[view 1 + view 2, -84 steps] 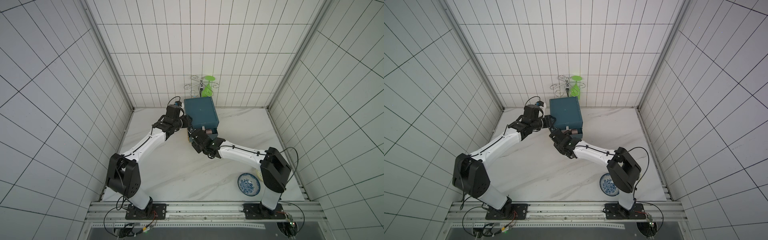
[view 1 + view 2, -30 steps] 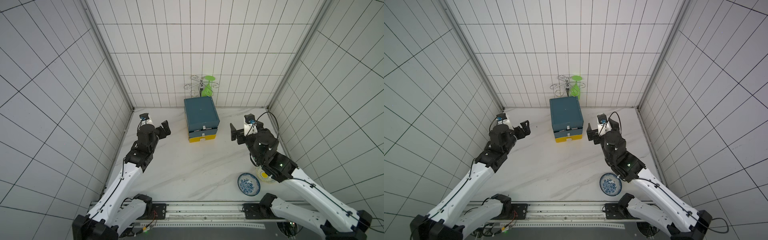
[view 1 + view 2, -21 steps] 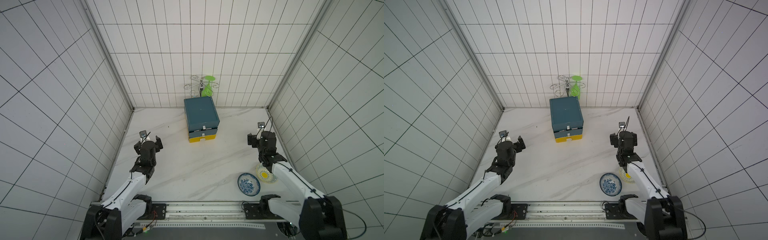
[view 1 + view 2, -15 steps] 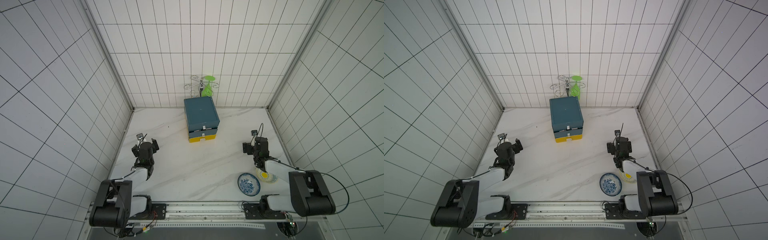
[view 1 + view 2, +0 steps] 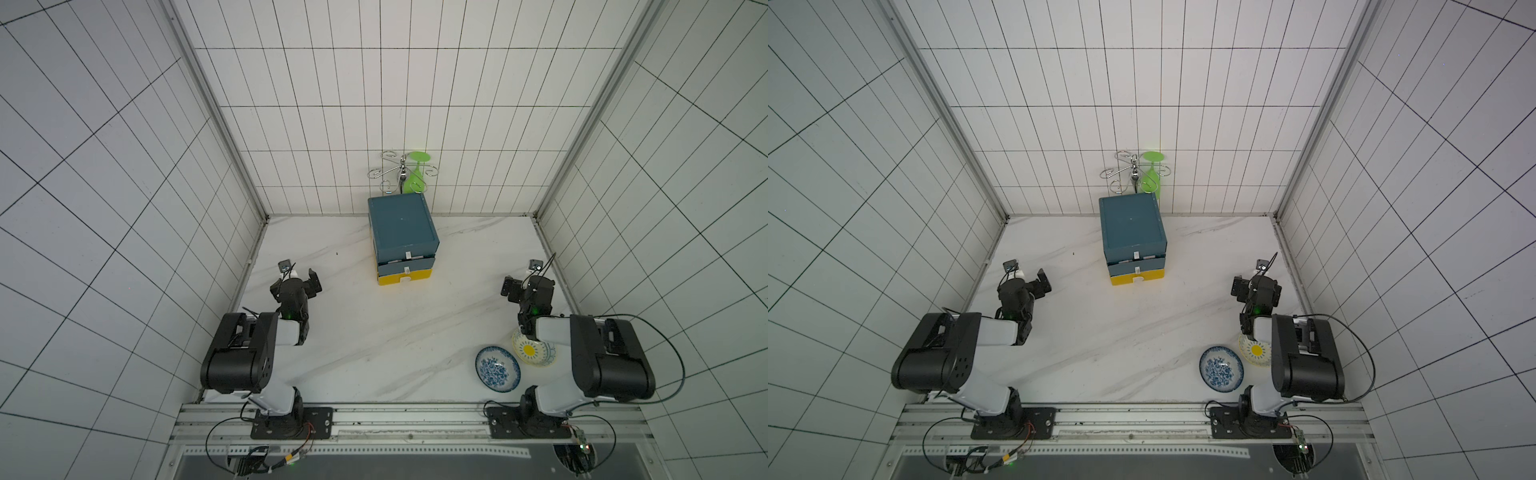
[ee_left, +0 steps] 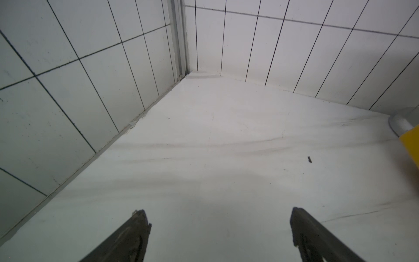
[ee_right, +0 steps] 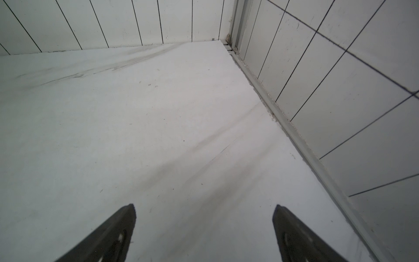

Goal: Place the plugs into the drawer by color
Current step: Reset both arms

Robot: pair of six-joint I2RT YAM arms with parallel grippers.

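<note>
both arms have drawn back from the drawer (image 5: 403, 232) by the back wall, left gripper (image 6: 218, 212) and right gripper (image 7: 204, 206) released and empty; no plugs in sight, so sorting seems done.

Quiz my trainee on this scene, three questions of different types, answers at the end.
1. True or false: the left gripper holds a plug.
2. The lowest tier of the drawer is: A yellow, B red, C green.
3. Which lies nearer the right arm, the blue patterned bowl or the yellow-centred bowl?
Key: 1 false; 2 A; 3 the yellow-centred bowl.
</note>
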